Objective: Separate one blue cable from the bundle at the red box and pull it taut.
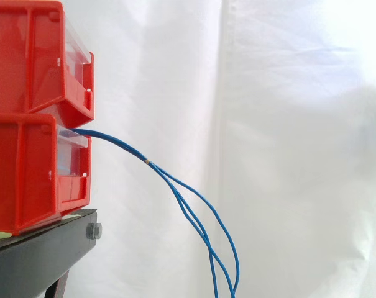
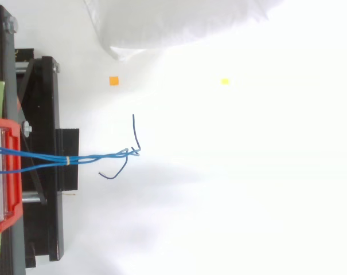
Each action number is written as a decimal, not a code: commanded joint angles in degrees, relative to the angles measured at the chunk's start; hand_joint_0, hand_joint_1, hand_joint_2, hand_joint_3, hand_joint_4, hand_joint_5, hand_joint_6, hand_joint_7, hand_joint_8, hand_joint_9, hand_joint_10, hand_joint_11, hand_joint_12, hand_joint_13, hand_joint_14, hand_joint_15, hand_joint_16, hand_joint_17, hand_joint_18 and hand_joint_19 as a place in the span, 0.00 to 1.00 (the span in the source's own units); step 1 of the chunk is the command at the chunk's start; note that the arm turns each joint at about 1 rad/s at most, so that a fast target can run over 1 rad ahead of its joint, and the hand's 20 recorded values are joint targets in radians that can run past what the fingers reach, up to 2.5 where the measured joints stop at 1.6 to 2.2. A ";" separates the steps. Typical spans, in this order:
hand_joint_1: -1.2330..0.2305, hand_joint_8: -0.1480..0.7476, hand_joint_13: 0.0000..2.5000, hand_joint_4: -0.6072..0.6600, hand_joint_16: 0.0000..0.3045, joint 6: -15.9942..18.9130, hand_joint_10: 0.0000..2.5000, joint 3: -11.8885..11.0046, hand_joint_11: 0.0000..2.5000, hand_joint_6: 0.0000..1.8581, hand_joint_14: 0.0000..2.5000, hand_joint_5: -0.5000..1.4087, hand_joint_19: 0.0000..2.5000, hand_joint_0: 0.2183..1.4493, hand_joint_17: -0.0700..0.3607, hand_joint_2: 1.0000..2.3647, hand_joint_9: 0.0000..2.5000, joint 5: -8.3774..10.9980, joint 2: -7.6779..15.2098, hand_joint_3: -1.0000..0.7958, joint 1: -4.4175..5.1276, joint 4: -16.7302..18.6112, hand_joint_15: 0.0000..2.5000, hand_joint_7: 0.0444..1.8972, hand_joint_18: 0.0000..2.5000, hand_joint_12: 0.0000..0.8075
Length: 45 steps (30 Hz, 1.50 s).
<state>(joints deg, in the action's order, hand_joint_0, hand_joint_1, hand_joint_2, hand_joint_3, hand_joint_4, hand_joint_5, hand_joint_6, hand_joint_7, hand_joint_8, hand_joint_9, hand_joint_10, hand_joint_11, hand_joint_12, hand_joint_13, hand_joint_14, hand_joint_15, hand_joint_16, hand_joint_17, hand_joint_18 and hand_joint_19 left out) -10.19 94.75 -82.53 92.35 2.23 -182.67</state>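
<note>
We are seeing open room stretching to the right of the stacked bins, all the way along the white curtain (image 1: 287, 149). Only the blue cables (image 1: 175, 186) are crossing it. They are leaving the mouth of the lower red bin (image 1: 23, 174), running bunched to a yellow tie (image 1: 148, 162), then spreading and drooping downward. The upper red bin (image 1: 26, 56) is sitting right over that mouth, closing the way in from above, and the black stand (image 1: 38, 254) is blocking it from below. From overhead we are finding the white surface (image 2: 248, 200) bare beyond the cables' loose ends. An orange marker (image 2: 113, 81) and a yellow marker (image 2: 224, 81) are lying flat, well apart from them.
</note>
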 commanded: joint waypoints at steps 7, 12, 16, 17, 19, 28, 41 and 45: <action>0.42 0.47 0.16 0.62 0.15 -5.71 0.00 0.00 0.12 0.27 0.00 0.15 0.11 0.23 0.40 0.00 0.18 0.35 1.43 0.28 0.58 -3.13 0.08 0.43 0.09 0.44; 0.42 0.47 0.17 0.63 0.15 -7.56 0.00 0.00 0.12 0.27 0.00 0.15 0.12 0.23 0.40 0.00 0.19 1.23 6.88 0.28 1.55 6.01 0.09 0.44 0.09 0.45; 0.42 0.48 0.18 0.63 0.15 -7.47 0.00 -0.09 0.13 0.27 0.00 0.15 0.13 0.23 0.40 0.00 0.20 1.94 9.96 0.28 2.16 13.74 0.10 0.44 0.10 0.45; 0.42 0.48 0.18 0.63 0.15 -7.47 0.00 -0.09 0.14 0.27 0.00 0.15 0.13 0.23 0.40 0.00 0.20 2.55 11.19 0.28 2.43 16.20 0.09 0.44 0.11 0.45; 0.42 0.48 0.18 0.63 0.15 -7.47 0.00 -0.35 0.14 0.27 0.00 0.15 0.13 0.23 0.40 0.00 0.20 3.61 12.42 0.28 2.69 17.87 0.10 0.44 0.11 0.45; 0.42 0.48 0.19 0.63 0.15 -7.82 0.00 -3.87 0.15 0.27 0.00 0.15 0.13 0.23 0.40 0.00 0.21 10.29 17.61 0.28 4.45 19.81 0.11 0.44 0.12 0.46; 0.42 0.49 0.21 0.64 0.15 -10.64 0.00 -6.77 0.17 0.27 0.00 0.15 0.14 0.23 0.39 0.00 0.23 15.47 22.18 0.28 5.24 21.39 0.11 0.44 0.13 0.46; 0.42 0.49 0.21 0.64 0.15 -11.51 0.00 -6.85 0.17 0.27 0.00 0.15 0.14 0.23 0.39 0.00 0.23 15.73 24.29 0.28 5.33 22.35 0.12 0.44 0.13 0.46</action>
<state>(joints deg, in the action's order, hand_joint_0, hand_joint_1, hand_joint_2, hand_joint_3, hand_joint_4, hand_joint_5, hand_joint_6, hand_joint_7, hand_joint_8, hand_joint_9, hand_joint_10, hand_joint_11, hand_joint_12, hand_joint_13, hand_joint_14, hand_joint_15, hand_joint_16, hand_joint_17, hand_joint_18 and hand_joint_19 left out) -21.34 87.94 -67.17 115.29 7.52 -161.00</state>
